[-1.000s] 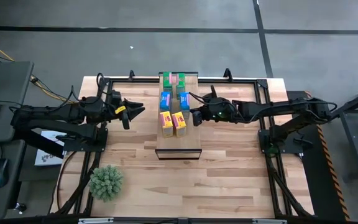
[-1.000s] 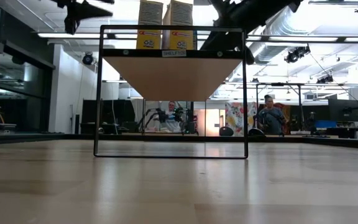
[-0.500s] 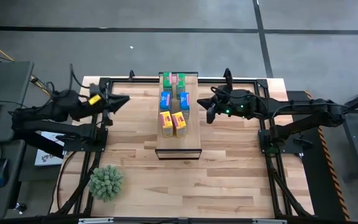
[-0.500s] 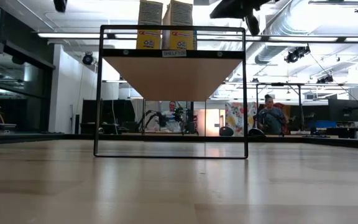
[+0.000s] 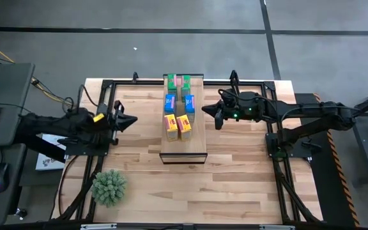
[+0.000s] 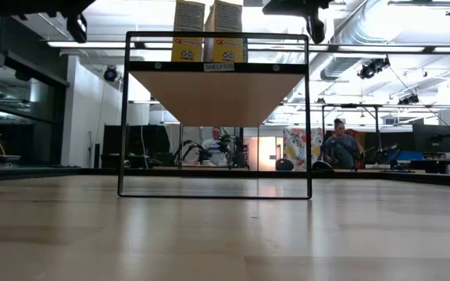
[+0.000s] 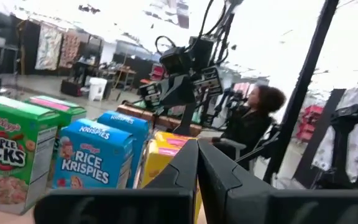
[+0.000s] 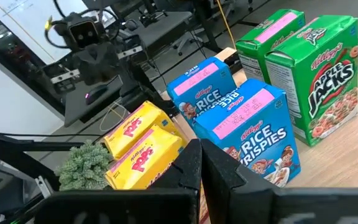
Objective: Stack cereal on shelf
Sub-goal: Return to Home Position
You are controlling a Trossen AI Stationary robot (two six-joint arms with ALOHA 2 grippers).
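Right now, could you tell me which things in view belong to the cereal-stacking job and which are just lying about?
Belongs to the job: green cereal boxes, blue cereal boxes and yellow cereal boxes, two of each, standing on the shelf; left gripper and right gripper, both shut, either side of it.
Just lying about: spiky plant ball on the tabletop.

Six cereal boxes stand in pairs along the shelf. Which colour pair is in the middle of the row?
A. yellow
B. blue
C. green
B: in the high view the blue boxes stand between the green pair and the yellow pair on the shelf.
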